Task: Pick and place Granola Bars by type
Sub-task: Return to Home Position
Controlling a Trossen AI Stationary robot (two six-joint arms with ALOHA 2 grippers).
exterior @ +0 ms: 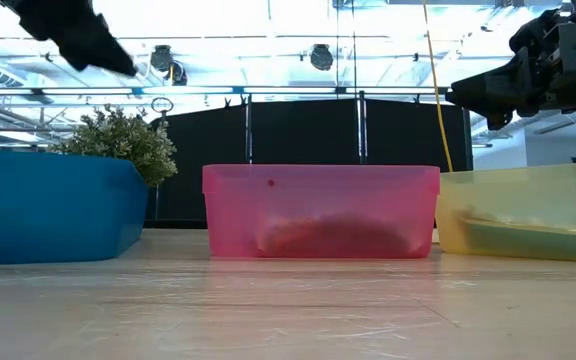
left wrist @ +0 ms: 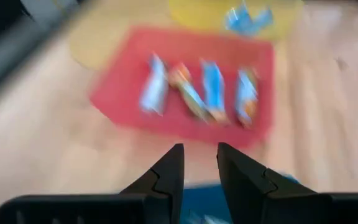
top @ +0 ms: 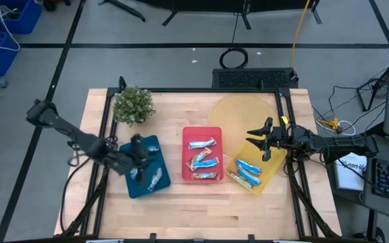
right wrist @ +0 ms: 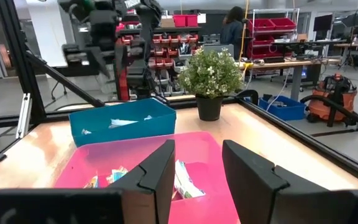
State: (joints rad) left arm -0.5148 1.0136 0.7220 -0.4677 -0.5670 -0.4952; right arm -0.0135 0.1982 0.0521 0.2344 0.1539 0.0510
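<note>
Granola bars lie in three trays. The blue tray (top: 147, 177) holds three bars (top: 155, 177). The red tray (top: 202, 154) holds several bars (top: 203, 160), also seen in the left wrist view (left wrist: 197, 93). The yellow tray (top: 252, 173) holds a few bars (top: 247, 172). My left gripper (top: 139, 147) hangs above the blue tray, open by a narrow gap and empty (left wrist: 199, 169). My right gripper (top: 265, 139) hangs open and empty above the yellow tray's far corner (right wrist: 197, 168).
A small green potted plant (top: 133, 105) stands at the far left, behind the blue tray. A round pale yellow mat (top: 245, 111) lies at the far right of the table. Bare wood runs along the near edge (top: 201, 209).
</note>
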